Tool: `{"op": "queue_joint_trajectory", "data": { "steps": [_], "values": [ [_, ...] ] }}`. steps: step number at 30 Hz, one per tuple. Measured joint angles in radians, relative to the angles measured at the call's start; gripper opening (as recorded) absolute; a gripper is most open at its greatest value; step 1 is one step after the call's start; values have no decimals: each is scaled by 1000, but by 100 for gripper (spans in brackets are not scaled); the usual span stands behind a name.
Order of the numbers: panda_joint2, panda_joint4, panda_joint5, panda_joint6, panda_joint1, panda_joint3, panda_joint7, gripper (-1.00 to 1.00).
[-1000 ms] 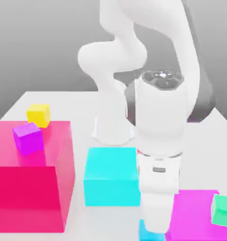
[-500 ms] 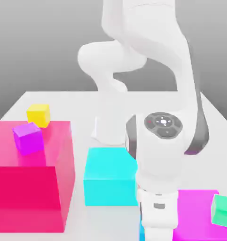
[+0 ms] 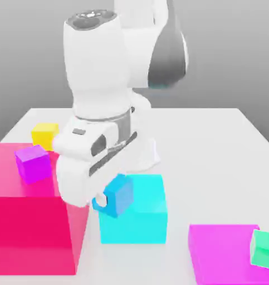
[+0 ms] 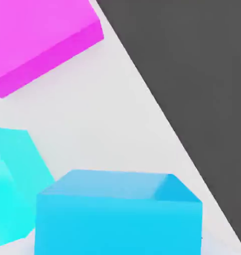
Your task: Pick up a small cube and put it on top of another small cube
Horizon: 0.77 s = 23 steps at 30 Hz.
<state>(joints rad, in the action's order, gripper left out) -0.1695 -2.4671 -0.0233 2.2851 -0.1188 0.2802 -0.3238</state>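
A small cyan-blue cube point(image 3: 121, 192) hangs in the air, tilted, with my gripper point(image 3: 111, 199) shut on it. It sits in front of the upper left corner of the big cyan block point(image 3: 137, 214), seen from the exterior view. My hand point(image 3: 86, 161) leans down from the exterior view's left. In the hand view the held cube point(image 4: 117, 214) is close up, with the big cyan block point(image 4: 10, 184) beside it. Other small cubes are a purple one point(image 3: 33, 162), a yellow one point(image 3: 45, 135) and a green one point(image 3: 264, 247).
A large pink-red block point(image 3: 30, 222) carries the purple cube at the exterior view's left. A flat magenta slab point(image 3: 223, 256) holds the green cube at the right front; it also appears in the hand view as the slab point(image 4: 37, 35). The white table point(image 3: 214, 139) ends at an edge point(image 4: 162, 119).
My gripper closed on the small cyan-blue cube low at the front, then lifted it and swung it to the exterior view's left, up against the big cyan block's corner.
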Motion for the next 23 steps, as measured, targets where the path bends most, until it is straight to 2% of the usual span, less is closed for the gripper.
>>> {"op": "queue_joint_trajectory", "data": {
  "steps": [14,16,19,20,23],
  "values": [
    [-471,-115,198,-334,364,19,353,-100],
    [-498,-149,219,-325,403,24,381,-100],
    [-471,-229,237,-216,418,43,390,-100],
    [-463,-248,240,-189,421,47,390,100],
    [-463,-248,240,-189,421,47,390,100]
  ]
}}
